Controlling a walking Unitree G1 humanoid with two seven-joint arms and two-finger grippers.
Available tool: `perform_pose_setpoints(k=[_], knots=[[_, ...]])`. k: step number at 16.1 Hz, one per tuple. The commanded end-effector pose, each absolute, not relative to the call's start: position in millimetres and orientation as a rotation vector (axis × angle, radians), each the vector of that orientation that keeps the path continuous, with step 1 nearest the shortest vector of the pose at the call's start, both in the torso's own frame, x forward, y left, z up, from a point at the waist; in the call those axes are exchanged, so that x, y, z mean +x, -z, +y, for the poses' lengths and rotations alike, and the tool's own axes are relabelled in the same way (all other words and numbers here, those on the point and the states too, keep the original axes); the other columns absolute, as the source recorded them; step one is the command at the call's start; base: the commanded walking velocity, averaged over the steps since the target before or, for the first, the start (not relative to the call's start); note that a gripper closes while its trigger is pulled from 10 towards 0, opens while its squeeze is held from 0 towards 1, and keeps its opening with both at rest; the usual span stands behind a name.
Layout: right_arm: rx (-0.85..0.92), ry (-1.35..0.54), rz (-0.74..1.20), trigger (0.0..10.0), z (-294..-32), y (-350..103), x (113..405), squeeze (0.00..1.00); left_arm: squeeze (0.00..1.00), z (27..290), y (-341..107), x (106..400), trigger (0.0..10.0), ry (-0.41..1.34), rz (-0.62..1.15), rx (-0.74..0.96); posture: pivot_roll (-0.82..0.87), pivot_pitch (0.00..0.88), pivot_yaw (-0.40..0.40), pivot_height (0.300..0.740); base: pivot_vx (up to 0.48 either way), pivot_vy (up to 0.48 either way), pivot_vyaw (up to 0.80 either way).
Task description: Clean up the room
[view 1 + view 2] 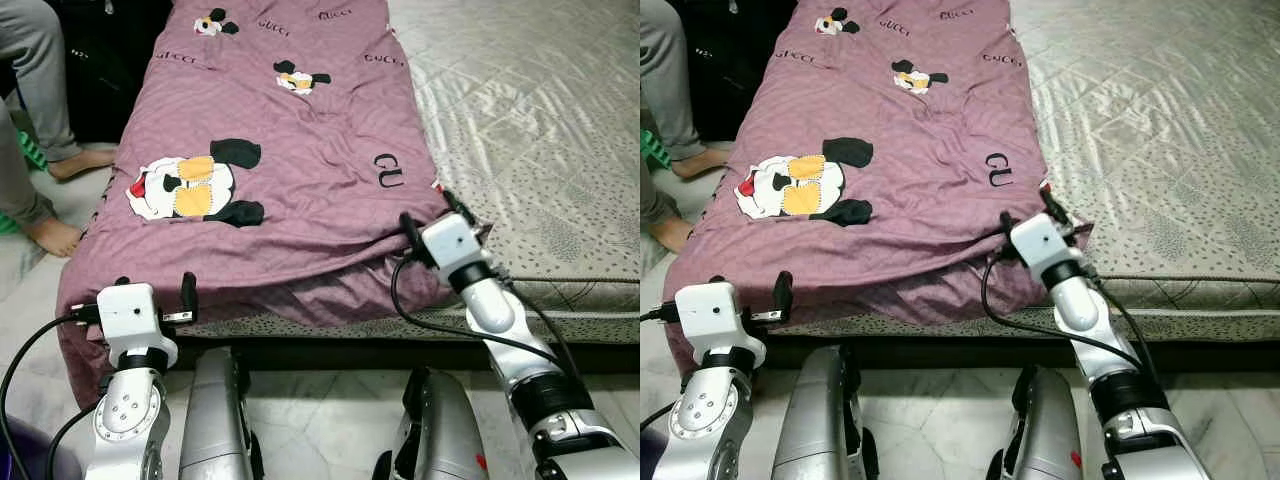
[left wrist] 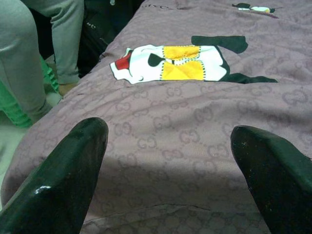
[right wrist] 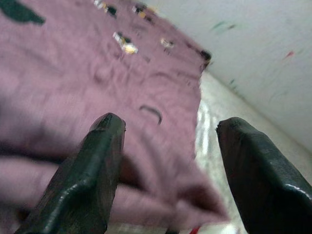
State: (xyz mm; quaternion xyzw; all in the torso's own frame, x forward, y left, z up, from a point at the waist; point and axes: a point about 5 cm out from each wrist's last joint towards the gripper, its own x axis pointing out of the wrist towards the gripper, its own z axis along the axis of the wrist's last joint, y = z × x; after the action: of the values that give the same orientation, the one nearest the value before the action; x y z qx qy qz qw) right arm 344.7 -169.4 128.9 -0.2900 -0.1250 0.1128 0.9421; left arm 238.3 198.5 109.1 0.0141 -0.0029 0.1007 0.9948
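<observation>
Purple blanket is being seen in the eye views spread along the left half of the mattress, its near hem drooping over the edge, with the left gripper and right gripper being held at the near corners. In the wrist views, both sets of fingers are being shown spread, nothing clasped. Soft, light, limp cloth is being judged; the corners are being favoured for gripping.

A person's bare feet rest on the tiled floor.
</observation>
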Motion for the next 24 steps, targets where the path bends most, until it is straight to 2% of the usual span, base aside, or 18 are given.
perform_pose_setpoints(k=[1, 9, 12, 15, 17, 24], knots=[[-0.613, -0.258, -0.207, 10.0, -169.6, -118.0, 342.1, 0.00, 0.00, 201.4, -108.4, 233.9, 10.0, -0.218, 0.003, 0.028, 0.14, 0.180, -0.014, 0.507, 0.000, 0.000, 0.00], [-0.702, -0.260, -0.104, 10.0, -176.0, -103.5, 347.7, 0.00, 0.00, 198.9, -107.2, 234.4, 10.0, -0.213, 0.010, 0.022, 0.13, 0.187, -0.010, 0.507, 0.000, 0.000, 0.00], [-0.727, -0.258, -0.139, 10.0, -165.3, -112.0, 354.8, 0.00, 0.00, 198.8, -107.4, 235.1, 10.0, -0.213, 0.012, 0.024, 0.13, 0.185, -0.007, 0.507, 0.000, 0.000, 0.00], [-0.710, -0.267, -0.195, 10.0, -142.5, -124.1, 362.9, 0.00, 0.00, 196.6, -108.1, 238.5, 10.0, -0.204, 0.008, 0.021, 0.13, 0.175, -0.002, 0.507, 0.000, 0.000, 0.00], [-0.672, -0.283, -0.193, 0.0, -135.2, -124.4, 363.8, 0.00, 0.00, 196.5, -108.8, 239.8, 10.0, -0.203, 0.004, 0.019, 0.13, 0.172, -0.003, 0.507, 0.000, 0.000, 0.00], [-0.639, -0.286, -0.194, 0.0, -124.7, -126.0, 366.0, 0.00, 0.00, 195.2, -108.8, 240.6, 10.0, -0.204, -0.001, 0.014, 0.13, 0.163, -0.009, 0.507, 0.000, 0.000, 0.00]])
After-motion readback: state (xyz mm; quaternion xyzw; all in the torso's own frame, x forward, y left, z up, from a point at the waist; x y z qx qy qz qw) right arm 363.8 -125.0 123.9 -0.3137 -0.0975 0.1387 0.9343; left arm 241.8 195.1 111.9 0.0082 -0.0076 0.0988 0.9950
